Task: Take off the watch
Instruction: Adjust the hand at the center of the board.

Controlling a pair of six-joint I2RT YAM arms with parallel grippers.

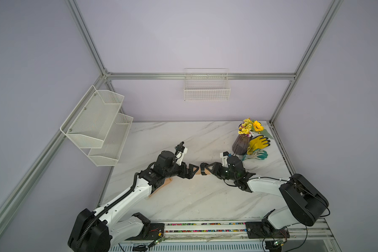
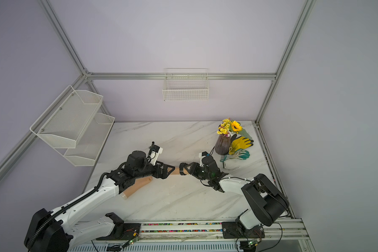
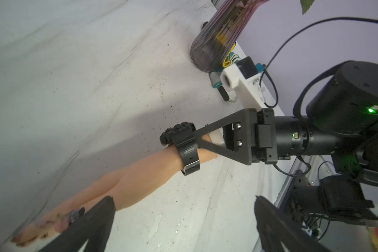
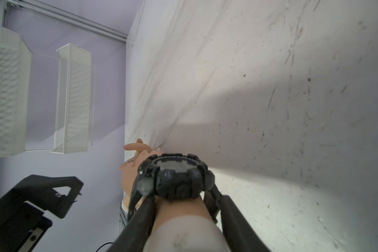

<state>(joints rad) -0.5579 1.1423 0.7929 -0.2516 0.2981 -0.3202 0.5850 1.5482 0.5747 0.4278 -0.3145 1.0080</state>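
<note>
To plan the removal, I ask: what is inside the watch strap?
A dummy arm passes through the watch. The part of the watch under the arm is covered.

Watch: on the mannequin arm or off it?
On: the watch is strapped around the mannequin arm, the right gripper closed on its sides.

Two white-and-black robot arms are facing each other low over the marble desk [image 1: 205, 200]. The left arm [image 1: 127, 197] is reaching forward, its black left pincer [image 1: 194, 172] gaping wide and gripping nothing. The right arm [image 1: 264, 185] is angling inward, its black right pincer [image 4: 184, 204] squeezing a flesh-toned mannequin forearm [image 4: 179, 218] between both fingers, tips touching a black digital watch [image 4: 172, 174].
</note>
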